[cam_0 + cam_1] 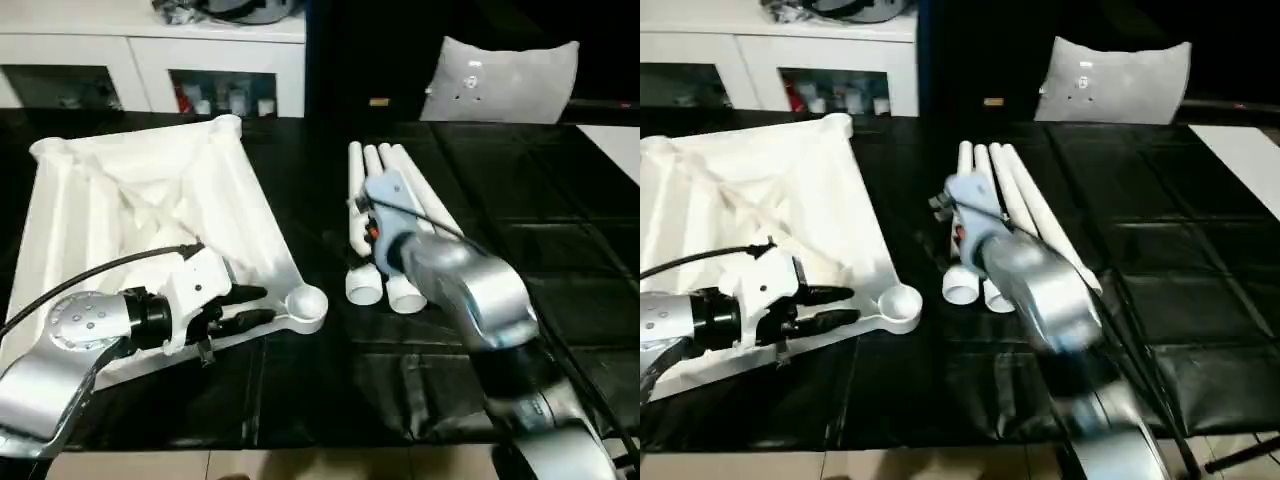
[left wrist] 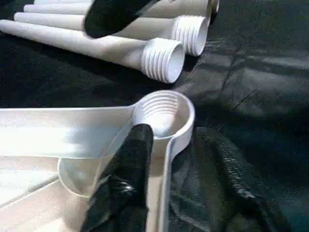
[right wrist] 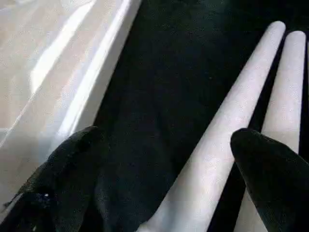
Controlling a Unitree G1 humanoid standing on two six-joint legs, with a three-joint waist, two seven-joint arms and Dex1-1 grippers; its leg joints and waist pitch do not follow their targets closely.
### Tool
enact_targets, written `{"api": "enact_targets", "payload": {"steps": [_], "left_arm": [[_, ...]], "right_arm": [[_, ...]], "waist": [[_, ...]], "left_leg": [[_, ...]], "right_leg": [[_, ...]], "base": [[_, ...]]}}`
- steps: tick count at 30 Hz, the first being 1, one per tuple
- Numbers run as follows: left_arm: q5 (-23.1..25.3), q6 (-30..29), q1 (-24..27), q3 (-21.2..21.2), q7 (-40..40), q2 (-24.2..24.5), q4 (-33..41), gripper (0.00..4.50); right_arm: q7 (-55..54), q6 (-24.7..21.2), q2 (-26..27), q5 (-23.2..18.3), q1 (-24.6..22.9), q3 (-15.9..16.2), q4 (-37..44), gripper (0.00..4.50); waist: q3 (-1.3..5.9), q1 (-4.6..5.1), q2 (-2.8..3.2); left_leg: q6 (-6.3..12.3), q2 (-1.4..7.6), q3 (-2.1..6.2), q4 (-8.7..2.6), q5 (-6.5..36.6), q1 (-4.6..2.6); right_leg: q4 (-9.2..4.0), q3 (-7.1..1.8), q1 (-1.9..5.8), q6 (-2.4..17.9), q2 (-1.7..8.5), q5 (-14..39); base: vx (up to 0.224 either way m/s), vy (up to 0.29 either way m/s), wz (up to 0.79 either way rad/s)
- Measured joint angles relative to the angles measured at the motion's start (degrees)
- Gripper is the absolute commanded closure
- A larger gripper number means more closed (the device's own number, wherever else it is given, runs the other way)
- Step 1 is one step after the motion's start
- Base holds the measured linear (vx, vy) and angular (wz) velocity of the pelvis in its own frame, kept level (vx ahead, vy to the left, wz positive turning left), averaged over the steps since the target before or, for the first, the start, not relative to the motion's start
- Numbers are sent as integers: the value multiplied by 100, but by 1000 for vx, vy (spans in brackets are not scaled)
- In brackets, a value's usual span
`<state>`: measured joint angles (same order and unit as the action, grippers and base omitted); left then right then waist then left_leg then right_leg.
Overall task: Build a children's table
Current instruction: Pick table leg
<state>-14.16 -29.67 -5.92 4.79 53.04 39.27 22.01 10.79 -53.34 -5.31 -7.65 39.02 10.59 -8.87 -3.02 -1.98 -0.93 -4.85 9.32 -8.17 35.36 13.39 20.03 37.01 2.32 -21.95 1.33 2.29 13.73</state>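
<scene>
Lying upside down on the black-covered surface (image 1: 330,400), the white table top (image 1: 150,210) shows its ribbed underside, with a round threaded corner socket (image 1: 306,303) at the near corner facing the legs. Left hand (image 1: 262,305) sits at that corner, pointing toward the socket; its two black fingers (image 1: 248,293) stand a little apart, one above the other, with the top's rim between them. Left wrist view: one finger (image 2: 131,164) lies along the rim of the top, its tip at the edge of the socket (image 2: 164,113); whether it touches, I cannot tell. Four white tapered legs (image 1: 385,215) lie bundled side by side on the surface, just beside the top, threaded ends (image 2: 164,60) toward the robot and near the socket, apart from it. Right hand (image 3: 169,150) is over the legs, pointing down along them; fingers (image 3: 270,159) spread wide, one over a leg (image 3: 231,125), the other over bare black covering between the legs and the top's edge (image 3: 96,82); nothing is clamped. Head views: the silver right forearm (image 1: 470,290) crosses the near ends of the legs. Beyond the surface: a white shelved cabinet (image 1: 150,60) and a grey-white cushion-like panel (image 1: 500,80).
</scene>
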Motion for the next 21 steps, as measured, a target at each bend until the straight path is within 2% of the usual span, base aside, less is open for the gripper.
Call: {"api": "enact_targets", "payload": {"steps": [4,5,8,12,21], "left_arm": [[-172,-280,108,2,-162,-145,372,241],[-192,-357,115,5,-228,-155,442,241],[-198,-506,136,0,-356,-171,604,204],[-197,-778,166,5,-552,-215,813,203],[-191,-994,203,54,-630,-114,834,203]], "right_arm": [[-122,255,115,142,279,-31,-852,0],[-249,380,194,164,371,-119,-1165,0],[-491,646,246,177,472,-309,-1595,0],[-779,976,350,159,696,-684,-2195,0],[-529,1101,634,-98,812,-971,-3119,0]], "waist": [[-6,-9,-8],[-12,-2,-6],[-19,-4,-6],[-22,3,-6],[-32,6,10]], "left_leg": [[0,1,-4,0,0,2],[-2,2,-6,0,-1,3],[-4,4,-9,0,-2,6],[-4,7,-13,0,-2,6],[-4,12,-15,-1,-2,9]], "right_leg": [[-1,0,0,0,1,0],[0,-1,-2,2,1,-1],[0,-1,-2,2,0,-1],[1,-1,-2,2,-1,-1],[0,0,-4,2,-4,-1]], "base": [[0,0,0],[0,0,0],[0,0,0],[0,0,0],[0,0,0]]}}
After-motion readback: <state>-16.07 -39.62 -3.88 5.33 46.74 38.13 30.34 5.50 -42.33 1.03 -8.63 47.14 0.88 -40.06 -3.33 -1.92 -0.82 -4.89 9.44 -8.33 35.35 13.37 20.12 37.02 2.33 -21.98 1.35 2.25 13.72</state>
